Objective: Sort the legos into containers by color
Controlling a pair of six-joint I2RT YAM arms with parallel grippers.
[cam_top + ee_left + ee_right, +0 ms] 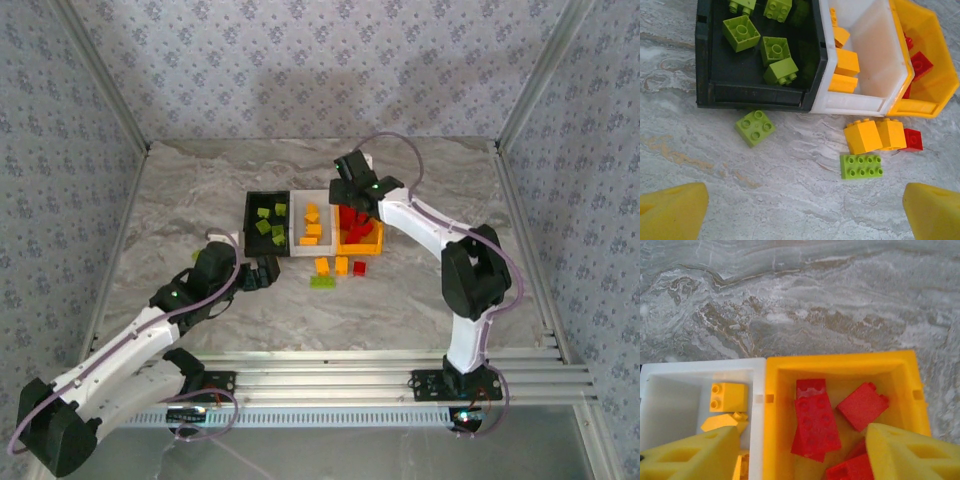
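Note:
Three containers stand side by side: black (249,225) with green legos, white (325,212) with orange ones, orange (360,250) with red ones. My right gripper (800,460) hangs open over the orange container (840,362). A long red lego (817,422) lies loose in it between the fingers, beside another red lego (862,405). My left gripper (805,215) is open and empty well above the table. Ahead of it lie a long green lego (861,166), a square green one (755,128), two orange ones (863,136) and a red one (912,139).
The marble table (180,200) is walled by patterned panels on three sides, with metal rails (330,365) at the near edge. The right arm (430,225) reaches over the table's right half to the containers.

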